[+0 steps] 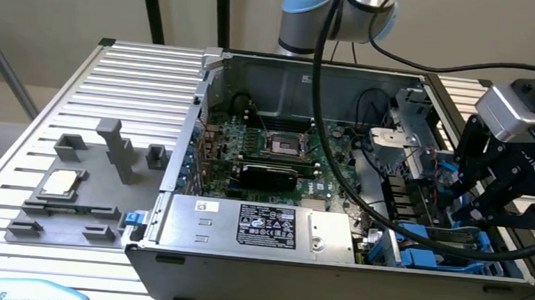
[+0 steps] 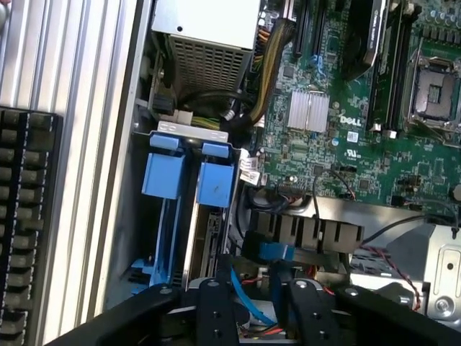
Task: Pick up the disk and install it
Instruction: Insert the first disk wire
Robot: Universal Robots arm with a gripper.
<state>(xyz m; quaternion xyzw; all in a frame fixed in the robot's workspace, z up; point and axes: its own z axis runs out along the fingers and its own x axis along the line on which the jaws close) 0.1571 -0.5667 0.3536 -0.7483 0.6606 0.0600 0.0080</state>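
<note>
Blue plastic frames the disk (image 1: 418, 233), which sits inside the open computer case (image 1: 334, 286), in the corner bay on the exterior view's right. It stands on its edge there, just beside a second blue carrier (image 1: 428, 260). The black end effector (image 1: 500, 216) hangs right above this bay, close to the disk, and it holds nothing. A grey box (image 1: 263, 226) with a black-and-white label lies along the near wall of the case, next to the bay. A green board (image 1: 278, 133) covers the floor of the case. Outside the case, on the ribbed metal surface (image 1: 114, 78), a small square silver chip (image 1: 61, 183) rests in a grey holder, well apart from the disk.

From the wrist view, the disk (image 2: 216, 184) is in its slot, on edge, with the second blue carrier (image 2: 164, 169) a narrow gap away from its side. The end effector (image 2: 253, 313) is open: its two black fingers (image 2: 213, 310) stand apart, with only thin cables seen between them. The grey box (image 2: 209, 29), the green board (image 2: 346, 144) and the surface (image 2: 72, 72) lie around the bay
</note>
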